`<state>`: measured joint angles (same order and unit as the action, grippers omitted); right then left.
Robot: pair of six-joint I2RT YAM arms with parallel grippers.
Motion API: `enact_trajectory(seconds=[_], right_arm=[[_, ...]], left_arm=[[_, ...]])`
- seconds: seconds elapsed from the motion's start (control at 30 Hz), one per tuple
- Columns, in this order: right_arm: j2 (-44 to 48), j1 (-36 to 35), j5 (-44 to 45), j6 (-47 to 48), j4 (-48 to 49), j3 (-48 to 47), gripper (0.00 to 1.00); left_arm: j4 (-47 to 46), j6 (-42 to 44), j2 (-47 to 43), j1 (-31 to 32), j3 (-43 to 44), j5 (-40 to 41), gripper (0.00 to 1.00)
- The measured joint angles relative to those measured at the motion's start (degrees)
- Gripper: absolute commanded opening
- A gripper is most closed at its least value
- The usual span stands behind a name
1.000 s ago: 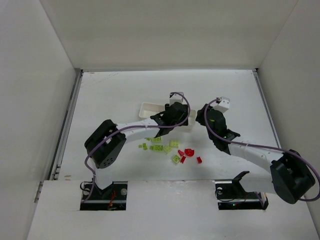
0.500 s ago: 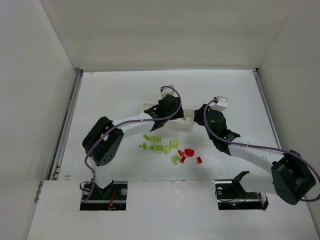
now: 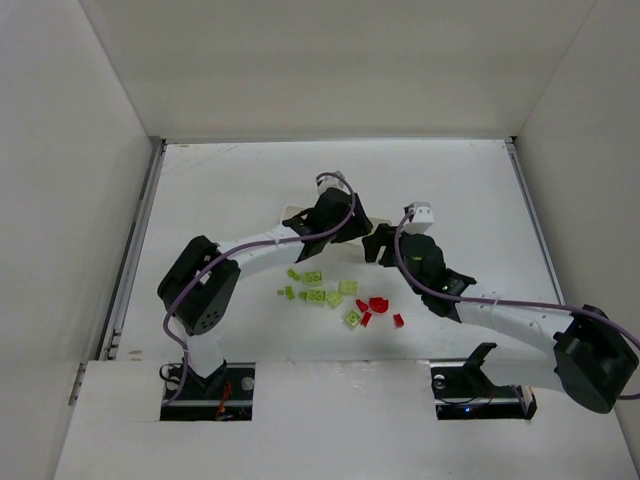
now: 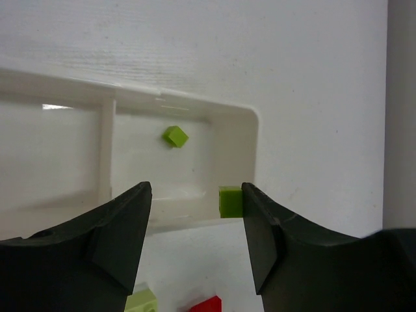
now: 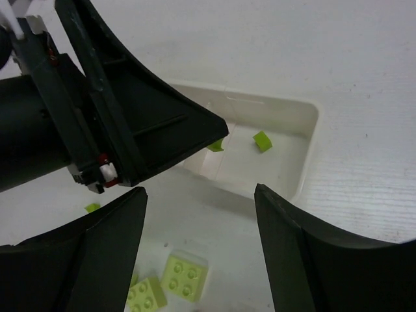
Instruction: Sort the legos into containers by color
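Tiny lime and red legos lie on the counter. The end compartment holds one lime brick. The left tool and the right tool are both spread.

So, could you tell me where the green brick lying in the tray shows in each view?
Top external: not visible there.
Left wrist: green brick, upper centre.
Right wrist: green brick, right of centre, upper half.
Shared landmark: the white tray.
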<state>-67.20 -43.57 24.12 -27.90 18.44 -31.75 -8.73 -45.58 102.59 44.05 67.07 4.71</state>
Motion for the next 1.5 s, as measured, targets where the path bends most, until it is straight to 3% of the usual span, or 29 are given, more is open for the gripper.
enact_trajectory(seconds=[0.37,1.5], right_arm=[[-0.13,0.15,-1.73,2.27,-0.11,0.2,0.8],[-10.32,2.36,-1.55,1.2,3.69,-1.18,0.79]], left_arm=[[0.24,-3.3,-6.93,0.48,-3.08,-3.15,0.56],[1.31,-5.53,-5.99,-1.16,-6.45,-5.14,0.56]])
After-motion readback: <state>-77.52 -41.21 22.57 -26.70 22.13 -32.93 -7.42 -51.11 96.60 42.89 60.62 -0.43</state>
